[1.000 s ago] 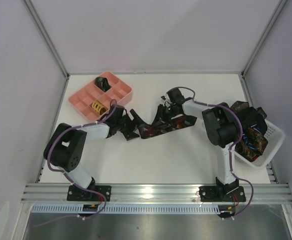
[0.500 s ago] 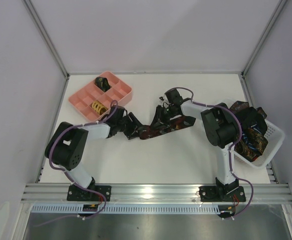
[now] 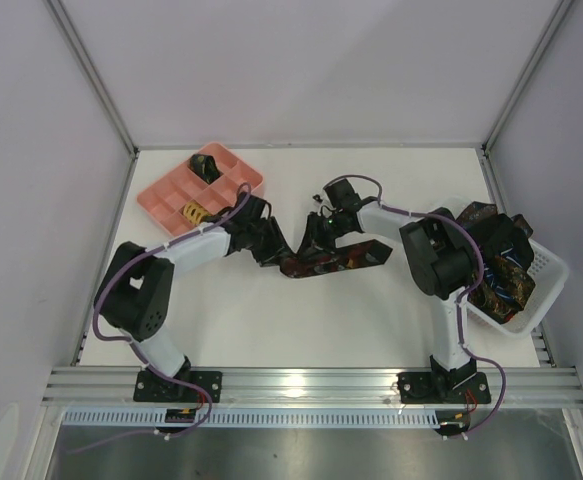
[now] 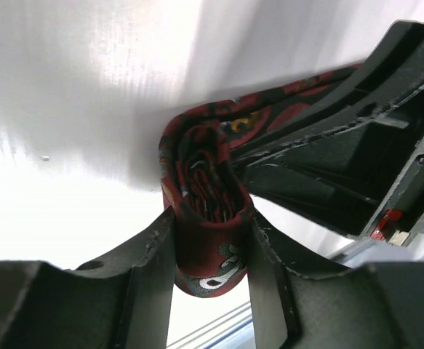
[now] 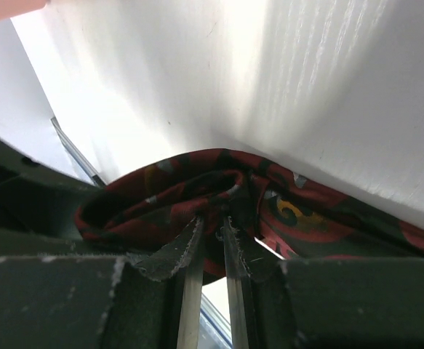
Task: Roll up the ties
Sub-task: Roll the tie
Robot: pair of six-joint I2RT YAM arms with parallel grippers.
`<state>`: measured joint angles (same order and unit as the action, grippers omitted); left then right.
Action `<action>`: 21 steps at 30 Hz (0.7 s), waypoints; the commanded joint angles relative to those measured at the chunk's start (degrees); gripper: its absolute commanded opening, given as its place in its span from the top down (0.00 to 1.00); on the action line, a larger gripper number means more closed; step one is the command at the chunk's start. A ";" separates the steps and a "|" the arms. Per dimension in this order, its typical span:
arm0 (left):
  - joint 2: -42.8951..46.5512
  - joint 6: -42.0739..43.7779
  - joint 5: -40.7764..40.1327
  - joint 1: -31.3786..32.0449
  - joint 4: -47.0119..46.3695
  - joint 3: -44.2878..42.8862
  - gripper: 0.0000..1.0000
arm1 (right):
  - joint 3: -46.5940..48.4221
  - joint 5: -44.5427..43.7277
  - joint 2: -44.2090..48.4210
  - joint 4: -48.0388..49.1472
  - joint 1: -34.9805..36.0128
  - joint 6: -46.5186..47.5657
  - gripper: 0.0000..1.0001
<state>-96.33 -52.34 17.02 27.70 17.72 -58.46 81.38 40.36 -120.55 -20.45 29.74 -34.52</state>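
A dark red patterned tie (image 3: 349, 257) lies mid-table, its left end wound into a small roll (image 4: 206, 178). My left gripper (image 3: 274, 249) reaches in from the left, and in the left wrist view its gripper (image 4: 210, 251) has both fingers pressed against the sides of the roll. My right gripper (image 3: 317, 238) is just right of it, over the same end. In the right wrist view that gripper (image 5: 212, 231) stands nearly closed, pinching an inner fold of the tie (image 5: 310, 214). The rest of the tie trails flat to the right.
A pink compartment tray (image 3: 161, 196) stands at the back left, holding a dark rolled tie (image 3: 206, 163) and a yellow one (image 3: 195, 213). At the right edge a white mesh basket (image 3: 543, 272) holds several loose ties (image 3: 493, 262).
My left gripper has stayed over the rolled end and closed from wide open against its sides. The right gripper has barely moved.
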 commanded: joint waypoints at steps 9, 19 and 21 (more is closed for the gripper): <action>-6.40 7.33 -9.98 9.99 16.20 -15.36 0.64 | 0.62 -3.53 4.35 -4.94 1.20 -0.63 0.78; -12.04 9.18 -15.52 12.37 25.17 -23.28 0.70 | -2.45 -9.51 10.07 -9.87 -1.61 3.41 0.77; -11.86 9.01 -16.05 12.46 25.87 -23.81 0.70 | -2.98 -9.51 10.42 -10.49 -1.70 3.76 0.77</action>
<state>-107.90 -44.49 3.20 39.81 40.05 -79.92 79.37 32.05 -113.36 -29.19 28.45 -32.51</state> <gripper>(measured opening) 0.362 0.224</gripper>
